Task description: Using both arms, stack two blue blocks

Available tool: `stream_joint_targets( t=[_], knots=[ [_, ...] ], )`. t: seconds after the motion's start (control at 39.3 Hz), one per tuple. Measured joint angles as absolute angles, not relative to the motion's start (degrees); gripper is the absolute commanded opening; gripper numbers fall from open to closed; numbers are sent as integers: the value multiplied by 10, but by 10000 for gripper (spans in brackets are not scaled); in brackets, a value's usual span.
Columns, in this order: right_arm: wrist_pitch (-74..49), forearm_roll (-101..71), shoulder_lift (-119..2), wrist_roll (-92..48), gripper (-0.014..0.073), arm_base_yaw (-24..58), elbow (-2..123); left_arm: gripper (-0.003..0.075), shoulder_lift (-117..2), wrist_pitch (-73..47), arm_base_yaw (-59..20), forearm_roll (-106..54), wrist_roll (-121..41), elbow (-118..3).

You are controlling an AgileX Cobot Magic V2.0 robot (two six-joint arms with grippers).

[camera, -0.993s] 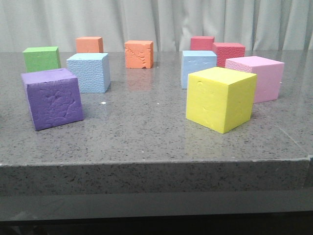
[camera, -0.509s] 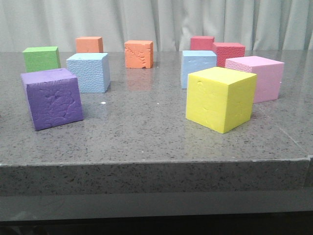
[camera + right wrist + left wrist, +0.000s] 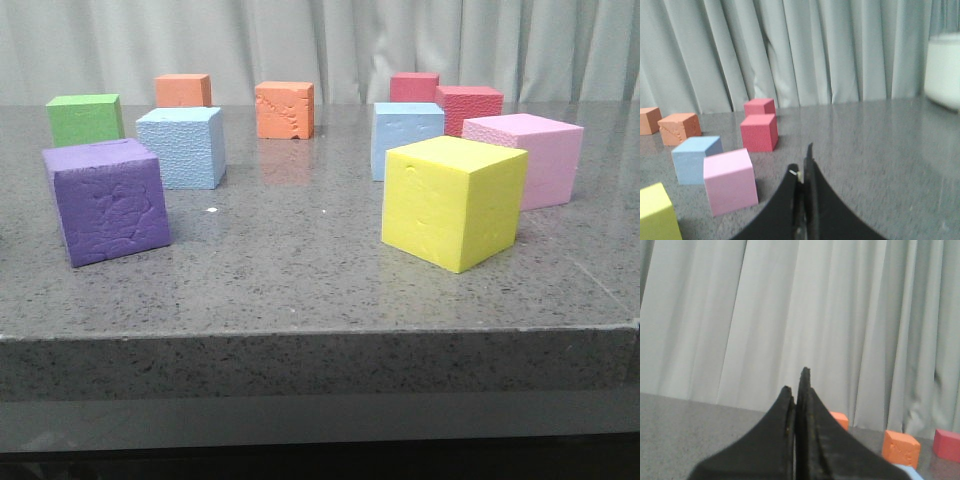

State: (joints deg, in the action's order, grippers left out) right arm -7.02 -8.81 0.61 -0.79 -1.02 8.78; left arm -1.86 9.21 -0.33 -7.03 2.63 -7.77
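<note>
Two light blue blocks stand apart on the grey table. The pebbly one (image 3: 181, 147) is at the left, behind the purple cube (image 3: 106, 201). The smoother one (image 3: 406, 138) is at the right, behind the yellow cube (image 3: 453, 201); it also shows in the right wrist view (image 3: 695, 158). Neither arm appears in the front view. My left gripper (image 3: 796, 382) is shut and empty, raised and pointing at the curtain. My right gripper (image 3: 802, 161) is shut and empty over bare table, to the right of the pink cube (image 3: 730, 180).
Green (image 3: 85, 118), two orange (image 3: 183, 90) (image 3: 284, 109), two red (image 3: 414, 87) (image 3: 468, 108) and pink (image 3: 524, 157) cubes crowd the back of the table. A white container (image 3: 943, 69) stands far right in the right wrist view. The table's front edge (image 3: 320, 340) runs near the camera.
</note>
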Motion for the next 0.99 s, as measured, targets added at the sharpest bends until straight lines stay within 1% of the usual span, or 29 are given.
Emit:
stream_joint_targets(
  t=[0.15, 0.36, 0.46, 0.56, 0.66, 0.81, 0.99],
  knots=[
    [-150, -63, -34, -8, -67, -10, 183, -20, -102, 32, -3, -33, 27, -167],
    [-259, -48, -167, -8, -67, -10, 306, -20, -241, -101, -3, -16, 27, -293],
    [-283, -45, -228, -8, -67, -10, 347, -20, -298, -134, -3, -15, 26, -331],
    [-284, -44, -266, -8, -67, -10, 363, -20, -332, -141, -3, -13, 25, -340],
    [-276, -44, -281, -8, -67, -10, 365, -20, -354, -147, -3, -14, 25, -340],
    [-266, -44, -282, -8, -67, -10, 365, -20, -363, -150, -3, -15, 25, -340],
    [-263, -43, -282, -8, -67, -10, 365, -20, -364, -126, -3, -15, 25, -341]
  ],
)
